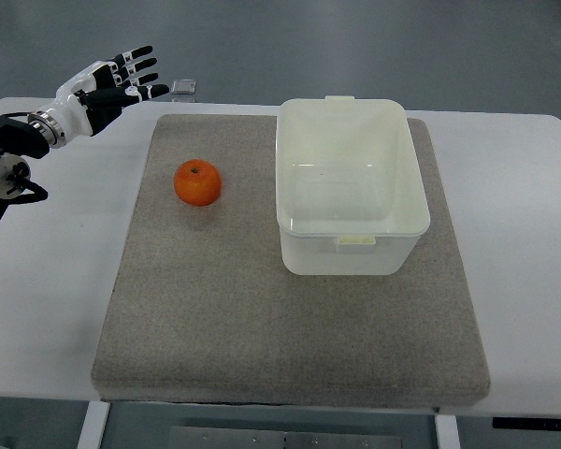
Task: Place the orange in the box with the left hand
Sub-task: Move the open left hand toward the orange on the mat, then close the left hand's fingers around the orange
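Work surface: a white table [524,168] carries a grey, coarse-textured rectangular mat [215,318]; I judge the mat is there to stop objects rolling or sliding.

Target object: the round orange fruit [197,182] rests on the left half of the mat, stem dimple upward, apart from every other object. It lies on my left arm's side, so that arm can reach it without crossing the container.

Container: the translucent white plastic box [351,187] stands upright on the mat, just to the right of the fruit. It has no lid and nothing lies inside, so its mouth is free to receive a drop from above.

Left hand: my black-and-white left hand [112,79] hangs over the far-left corner of the table, well apart from the fruit. The fingers [136,65] are extended and spread, gripping nothing; I judge this a posture suited to closing around a round body.

Right hand: absent from the top view.

Small object: a little grey square item [183,88] lies at the table's far edge, just beyond my fingertips; too small to identify.

Stage: the approach is not yet made; fruit ungrasped, container unfilled.

Next requirement: lowering my palm over the fruit, then wrapping evenly, since a smooth sphere may roll away from an off-centre touch.
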